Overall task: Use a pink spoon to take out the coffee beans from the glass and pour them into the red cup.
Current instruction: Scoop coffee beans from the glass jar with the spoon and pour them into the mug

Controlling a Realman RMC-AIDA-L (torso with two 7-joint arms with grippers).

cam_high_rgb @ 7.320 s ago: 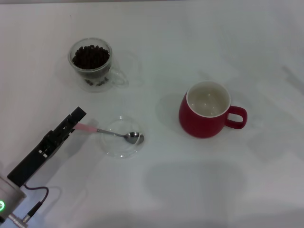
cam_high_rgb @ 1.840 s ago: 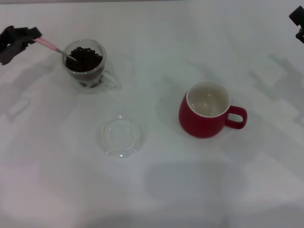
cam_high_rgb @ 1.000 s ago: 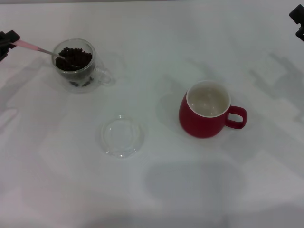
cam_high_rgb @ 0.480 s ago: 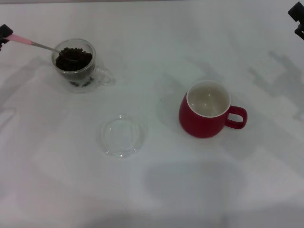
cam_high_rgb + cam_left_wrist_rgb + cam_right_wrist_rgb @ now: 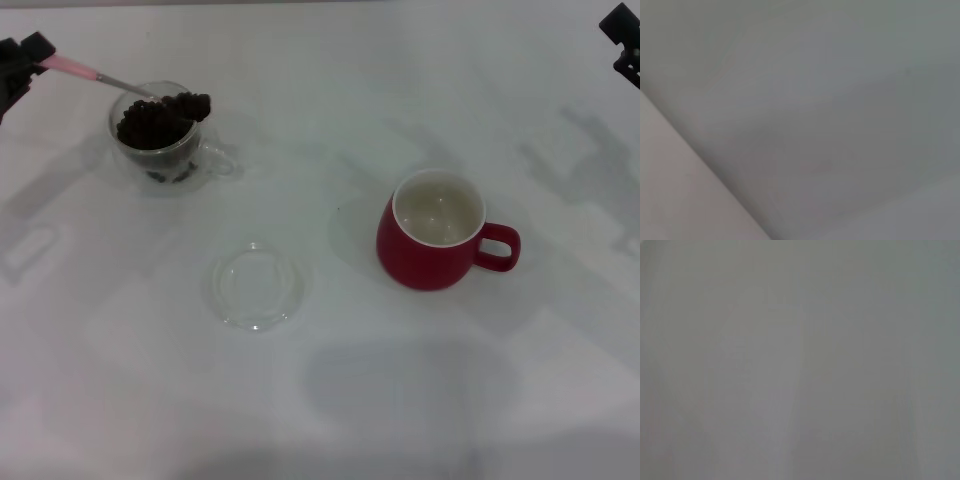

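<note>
In the head view, my left gripper (image 5: 30,55) at the far left edge is shut on the pale pink handle of the pink spoon (image 5: 100,77). The spoon's bowl hovers over the right rim of the glass (image 5: 160,140), heaped with dark coffee beans (image 5: 190,104). More coffee beans fill the glass. The red cup (image 5: 432,243), white inside, stands right of centre with its handle pointing right. My right gripper (image 5: 622,42) is parked at the far right top edge. Both wrist views show only plain grey surface.
A flat clear glass saucer (image 5: 257,286) lies on the white table (image 5: 350,400) between the glass and the red cup, nearer the front.
The spoon's bowl has lifted out of the glass with a heap of beans and shifted right over its rim. My left gripper has moved slightly inward. The right arm has moved a little.
</note>
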